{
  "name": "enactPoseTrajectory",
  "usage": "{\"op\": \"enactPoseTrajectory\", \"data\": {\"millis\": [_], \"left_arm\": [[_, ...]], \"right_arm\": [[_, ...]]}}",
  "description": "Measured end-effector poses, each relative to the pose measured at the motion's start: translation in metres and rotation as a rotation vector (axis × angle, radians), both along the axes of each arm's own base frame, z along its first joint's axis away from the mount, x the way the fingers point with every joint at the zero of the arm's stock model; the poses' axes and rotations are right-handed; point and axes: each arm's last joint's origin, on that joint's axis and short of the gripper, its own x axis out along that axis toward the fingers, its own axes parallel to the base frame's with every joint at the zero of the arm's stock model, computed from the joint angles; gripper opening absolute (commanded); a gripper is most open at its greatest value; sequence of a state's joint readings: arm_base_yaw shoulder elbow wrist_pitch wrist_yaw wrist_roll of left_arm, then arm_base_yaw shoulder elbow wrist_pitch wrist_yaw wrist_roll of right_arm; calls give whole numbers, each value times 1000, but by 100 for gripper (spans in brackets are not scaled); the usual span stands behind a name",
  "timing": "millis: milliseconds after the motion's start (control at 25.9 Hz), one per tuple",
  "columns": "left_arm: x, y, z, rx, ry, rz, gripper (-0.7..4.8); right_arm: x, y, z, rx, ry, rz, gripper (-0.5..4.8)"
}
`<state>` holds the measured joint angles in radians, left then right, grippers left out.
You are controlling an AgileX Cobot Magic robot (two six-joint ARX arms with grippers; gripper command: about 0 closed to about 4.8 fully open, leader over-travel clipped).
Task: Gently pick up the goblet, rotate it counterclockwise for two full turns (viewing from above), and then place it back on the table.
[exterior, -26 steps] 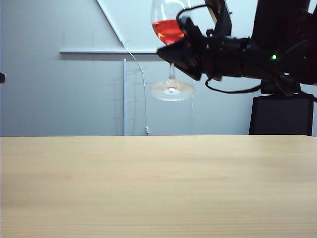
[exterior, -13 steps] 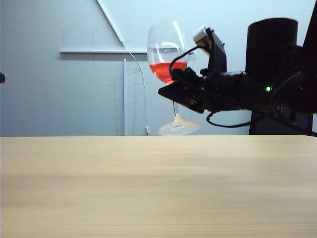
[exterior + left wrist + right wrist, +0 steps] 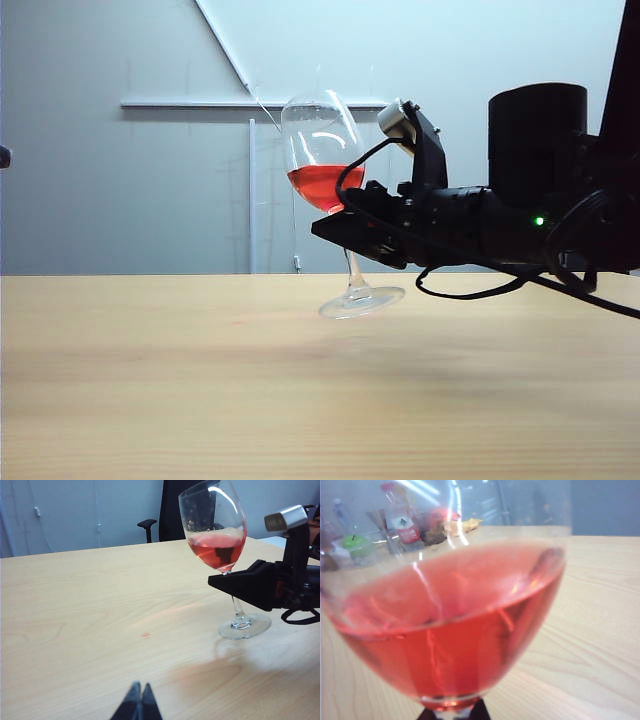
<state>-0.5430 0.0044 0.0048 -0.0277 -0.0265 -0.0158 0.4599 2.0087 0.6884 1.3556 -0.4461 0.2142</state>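
Clamped narrowly on the goblet (image 3: 330,190), the right gripper (image 3: 345,240) reaches in level from the right of the exterior view, its black fingers (image 3: 240,584) pinching the thin stem just under the bowl. Above the jaws the tulip bowl leans away from the gripper, red liquid filling its lower part; the right wrist view is filled with that bowl (image 3: 450,620), and the two fingertips meet at the top of the stem. Below the jaws the round foot hangs tilted just over the table (image 3: 200,380); whether its low edge touches the wood I cannot tell. Well apart from the glass, the left gripper (image 3: 138,705) hovers over bare tabletop with its fingertips pressed together, holding nothing.
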Motion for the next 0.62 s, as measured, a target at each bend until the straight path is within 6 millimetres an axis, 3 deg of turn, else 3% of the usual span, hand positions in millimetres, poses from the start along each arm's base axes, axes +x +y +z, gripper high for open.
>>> {"op": "enactPoseTrajectory", "data": {"millis": [619], "left_arm": [[0, 0, 0, 0, 0, 0, -5]], "right_arm": [[18, 21, -11, 1, -16, 52, -6]]}}
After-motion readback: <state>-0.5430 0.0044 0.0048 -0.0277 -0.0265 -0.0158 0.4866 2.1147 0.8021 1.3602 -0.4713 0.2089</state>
